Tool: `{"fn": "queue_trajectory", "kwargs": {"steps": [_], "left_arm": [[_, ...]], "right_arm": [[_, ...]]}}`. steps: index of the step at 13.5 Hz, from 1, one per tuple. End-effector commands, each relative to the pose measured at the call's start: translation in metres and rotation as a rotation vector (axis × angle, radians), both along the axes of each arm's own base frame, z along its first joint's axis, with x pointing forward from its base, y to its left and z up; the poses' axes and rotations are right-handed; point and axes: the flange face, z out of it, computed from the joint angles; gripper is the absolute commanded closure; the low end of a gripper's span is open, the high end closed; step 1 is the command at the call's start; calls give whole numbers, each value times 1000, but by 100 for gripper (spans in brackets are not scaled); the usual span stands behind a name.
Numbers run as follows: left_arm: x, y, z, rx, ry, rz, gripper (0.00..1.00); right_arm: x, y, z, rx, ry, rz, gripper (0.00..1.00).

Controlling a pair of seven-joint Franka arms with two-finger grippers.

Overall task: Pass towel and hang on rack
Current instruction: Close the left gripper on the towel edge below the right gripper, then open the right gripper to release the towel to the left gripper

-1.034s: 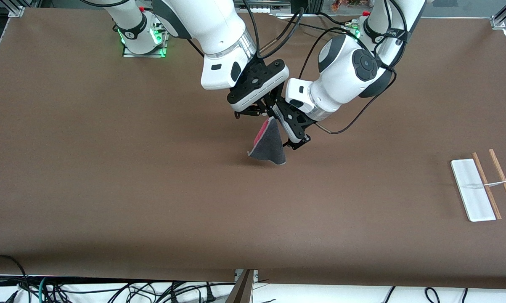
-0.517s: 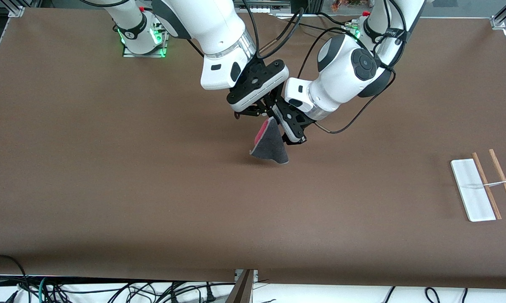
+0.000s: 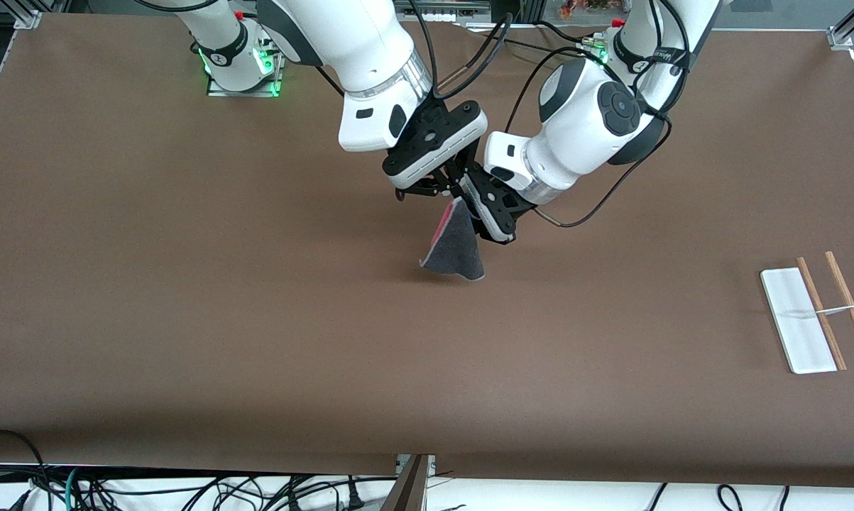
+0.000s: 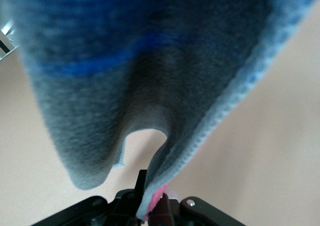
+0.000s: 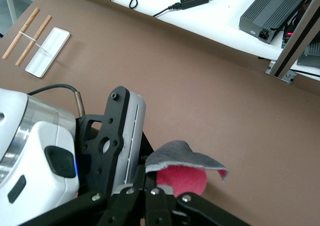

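Brown matting is covering the whole table (image 3: 185,319) in the front view, and over its middle the towel (image 3: 455,248) is being held up in the air, hanging as a dark grey cone with a strip of pink showing along one edge. It is being pinched at its top by the right gripper (image 3: 446,193), whose fingers are closed on the cloth, while the left gripper (image 3: 485,228) is pressed in beside it with its fingers drawn together on the same upper edge, so the towel is being gripped by both at once. The rack (image 3: 817,316) is lying well apart at the left arm's end of the table, its white base beside two wooden rods joined by a thin silver crossbar. In the left wrist view the grey cloth (image 4: 150,85) is filling most of the picture, and its pink edge is being clamped between the closed fingers. In the right wrist view a grey fold over a pink bulge of the towel (image 5: 182,171) is being held at the closed fingertips, with the left gripper's body alongside. For a clean handover, the left grip is best confirmed as firm before the right one is released. No readable writing or brand is being shown in any view.
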Motion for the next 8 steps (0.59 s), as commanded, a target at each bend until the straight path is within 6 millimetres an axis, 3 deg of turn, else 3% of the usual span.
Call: {"fn": "queue_trajectory", "kwargs": {"steps": [1,6,7,8], "left_arm": [[4,7,9,-15,-15,-7,100],[9,19,16,-15,-20,9,100],[12,25,16,-13,-19,19,100],[12,28,16,-12,-20,21,100]], "right_arm": [[-1,-2,8,-2,-10,5,100],[-1,-2,8,0,-8,3,99],[-1,-2,8,0,-8,3,80],[0,-3,8,-1,-9,3,67]]}}
